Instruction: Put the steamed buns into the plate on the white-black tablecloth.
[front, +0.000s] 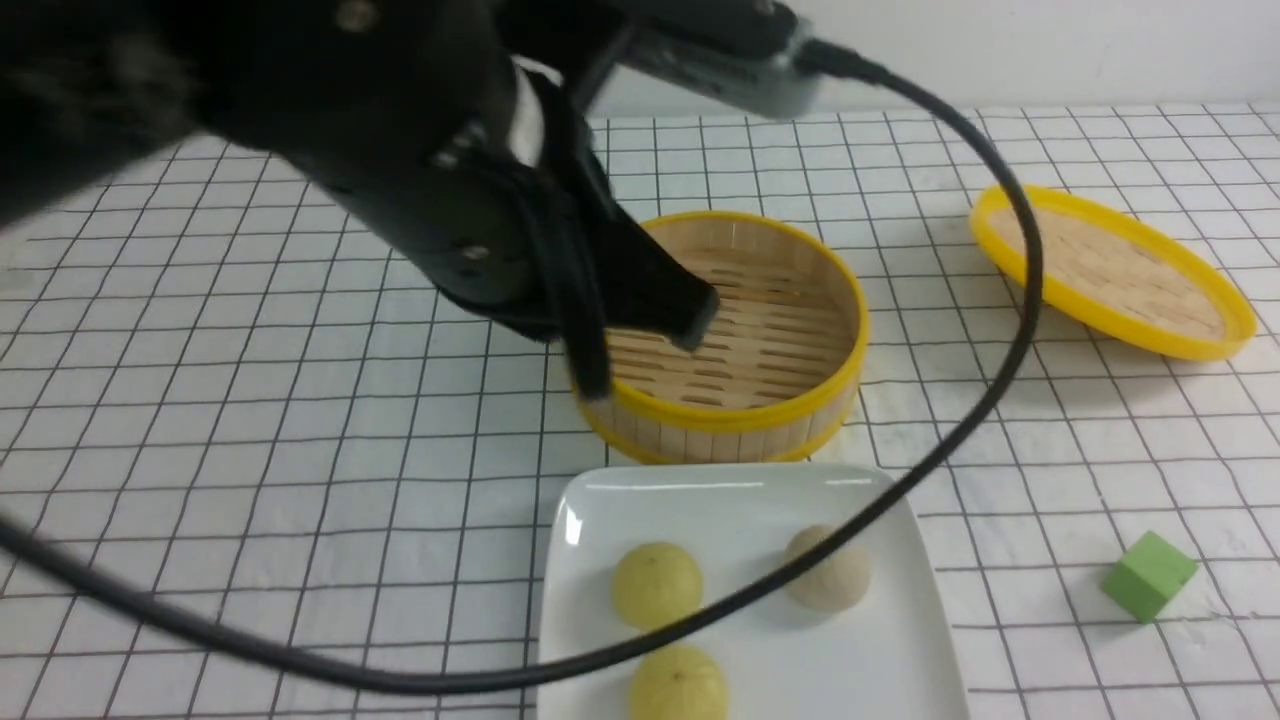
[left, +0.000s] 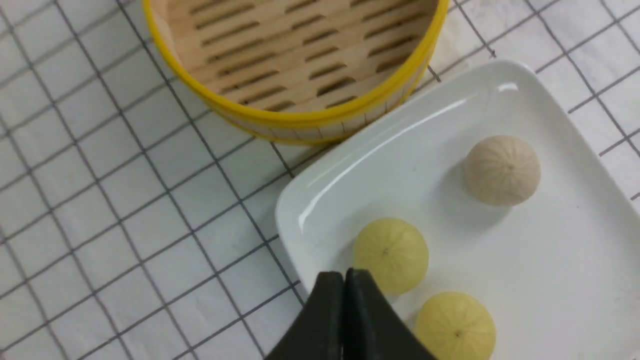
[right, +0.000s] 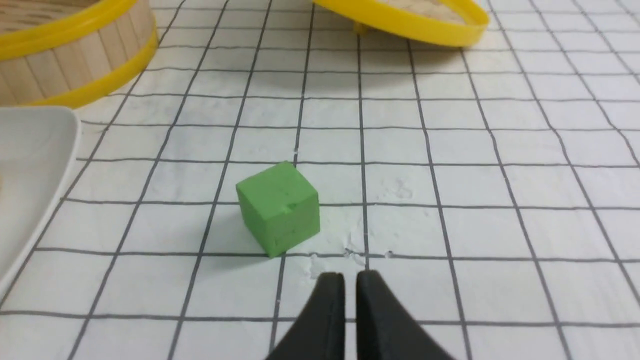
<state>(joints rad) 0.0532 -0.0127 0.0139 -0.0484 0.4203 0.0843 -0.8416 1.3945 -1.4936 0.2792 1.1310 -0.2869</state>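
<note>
The 3 steamed buns (front: 657, 586) lie apart from the left fingers (left: 352, 290).

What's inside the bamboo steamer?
No bun shows in the steamer; its slatted base is visible, in part. The left arm covers its near-left rim and some of the interior behind, so the front view can't settle that part. The left wrist view shows more bare slats.

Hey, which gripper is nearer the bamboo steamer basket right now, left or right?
Left. The left gripper hangs shut above the near-left side of the steamer basket; the right gripper is farther off, near the green cube.
</note>
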